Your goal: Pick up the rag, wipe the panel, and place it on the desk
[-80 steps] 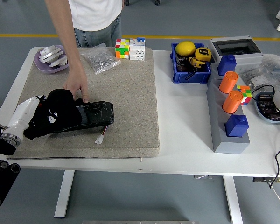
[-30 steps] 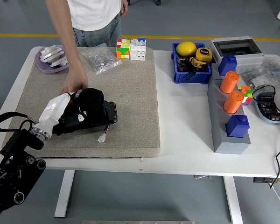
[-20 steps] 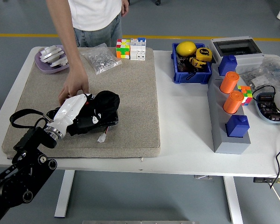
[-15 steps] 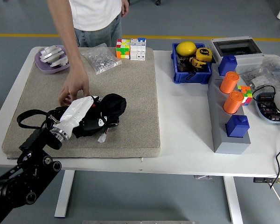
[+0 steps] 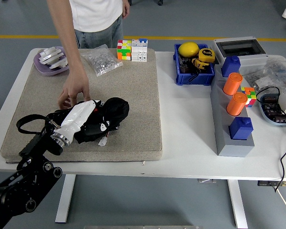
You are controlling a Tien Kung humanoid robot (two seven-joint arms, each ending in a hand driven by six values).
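Overhead, the head view shows the left robot hand [image 5: 88,117] reaching in from the lower left, its white-shelled fingers curled around a black rag [image 5: 112,110] and pressing it onto the dark panel [image 5: 93,131]. Rag and panel lie on the beige mat [image 5: 133,95] that covers the left half of the white counter [image 5: 186,124]. A white connector [image 5: 102,141] pokes out at the panel's near edge. A person [image 5: 93,19] stands at the far side; one hand [image 5: 74,93] rests fingertips-down on the mat, touching the panel's far edge just beside the robot hand. The right robot hand does not appear.
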